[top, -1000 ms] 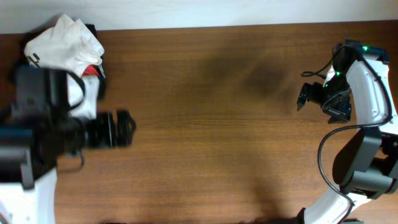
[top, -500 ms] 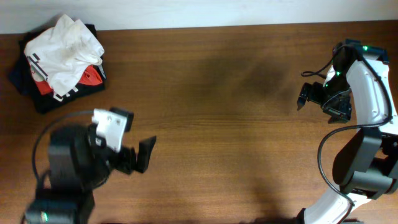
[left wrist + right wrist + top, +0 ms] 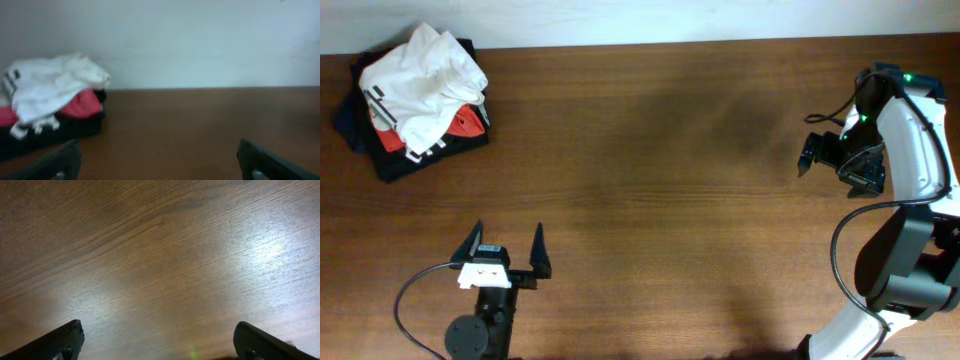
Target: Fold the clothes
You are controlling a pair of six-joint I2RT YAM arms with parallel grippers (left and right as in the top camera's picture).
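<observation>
The thin white T-shirt [image 3: 423, 78] lies crumpled on a red shirt [image 3: 467, 124] and a dark folded garment [image 3: 395, 160], at the far left corner of the wooden bench [image 3: 660, 200]. The left claw [image 3: 507, 243] and the right claw [image 3: 159, 339] stand wide, holding nothing.

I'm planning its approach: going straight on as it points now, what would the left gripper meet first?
Probably the wall, passing above the table: the left gripper aims just right of the white T-shirt. Depth is unclear.
</observation>
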